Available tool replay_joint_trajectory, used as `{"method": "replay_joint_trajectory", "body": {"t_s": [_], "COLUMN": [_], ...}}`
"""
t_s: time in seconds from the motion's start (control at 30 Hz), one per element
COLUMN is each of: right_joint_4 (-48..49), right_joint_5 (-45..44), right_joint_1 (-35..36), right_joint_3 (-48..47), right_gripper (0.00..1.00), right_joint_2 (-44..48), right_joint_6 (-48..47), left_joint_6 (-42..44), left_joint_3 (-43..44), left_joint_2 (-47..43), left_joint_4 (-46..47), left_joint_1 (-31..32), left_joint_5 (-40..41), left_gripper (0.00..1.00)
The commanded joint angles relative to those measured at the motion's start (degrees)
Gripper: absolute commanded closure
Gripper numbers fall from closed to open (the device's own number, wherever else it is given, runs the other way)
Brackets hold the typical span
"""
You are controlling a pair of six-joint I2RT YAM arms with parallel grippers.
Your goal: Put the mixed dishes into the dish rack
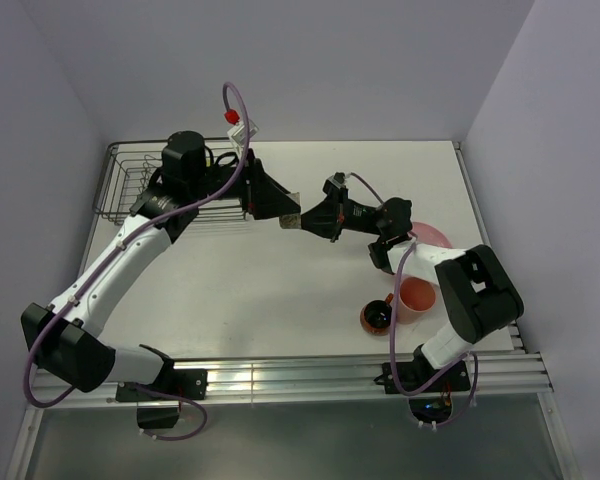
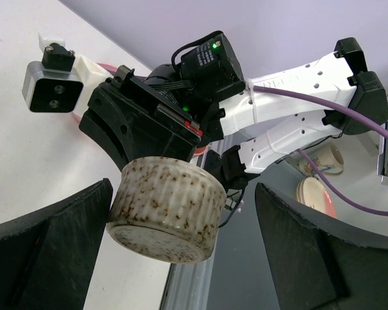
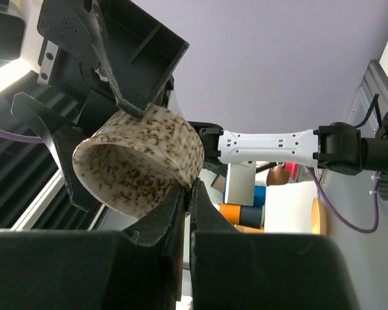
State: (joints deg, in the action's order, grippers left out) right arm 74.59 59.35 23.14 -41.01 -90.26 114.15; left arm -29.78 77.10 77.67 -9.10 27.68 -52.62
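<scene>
The small beige-grey speckled cup point(image 1: 291, 220) hangs in the air above the table's middle, between both grippers. My right gripper point(image 1: 309, 222) is shut on its rim, one finger inside and one outside, as the right wrist view point(image 3: 189, 190) shows on the cup point(image 3: 139, 165). My left gripper point(image 1: 278, 210) is open, its jaws wide on either side of the cup point(image 2: 165, 206); the left finger point(image 2: 52, 252) is close to the cup wall and the right finger point(image 2: 323, 258) stands well apart. The dish rack point(image 1: 130, 185) sits at the back left. The lime-green bowl is out of view.
The pink plate point(image 1: 432, 236) lies at the right under the right arm. The salmon-pink cup point(image 1: 417, 298) and the orange-red mug point(image 1: 378, 316) stand near the front right edge. Grey walls close in the table at the back and sides.
</scene>
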Motion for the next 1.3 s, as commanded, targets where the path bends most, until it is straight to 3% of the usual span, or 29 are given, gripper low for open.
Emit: {"method": "replay_joint_trajectory", "body": {"t_s": [0.0, 0.7, 1.27], "right_joint_4": [24.2, 26.1, 25.5], "right_joint_5": [-7.5, -11.6, -12.3], "right_joint_1": [-0.5, -0.5, -0.4], "right_joint_3": [-0.5, -3.3, -4.2], "right_gripper": [1.0, 1.0, 1.0], "right_joint_2": [-1.0, 1.0, 1.3], "right_joint_6": [31.4, 35.3, 35.3], "left_joint_6": [-2.1, 1.7, -0.4], "left_joint_3": [-0.9, -0.8, -2.9], "left_joint_2": [-3.0, -2.5, -3.1], "left_joint_4": [2.5, 1.0, 4.3], "left_joint_1": [0.5, -0.5, -1.2], "left_joint_5": [-3.5, -5.7, -7.1], "left_gripper": [0.03, 0.01, 0.01]}}
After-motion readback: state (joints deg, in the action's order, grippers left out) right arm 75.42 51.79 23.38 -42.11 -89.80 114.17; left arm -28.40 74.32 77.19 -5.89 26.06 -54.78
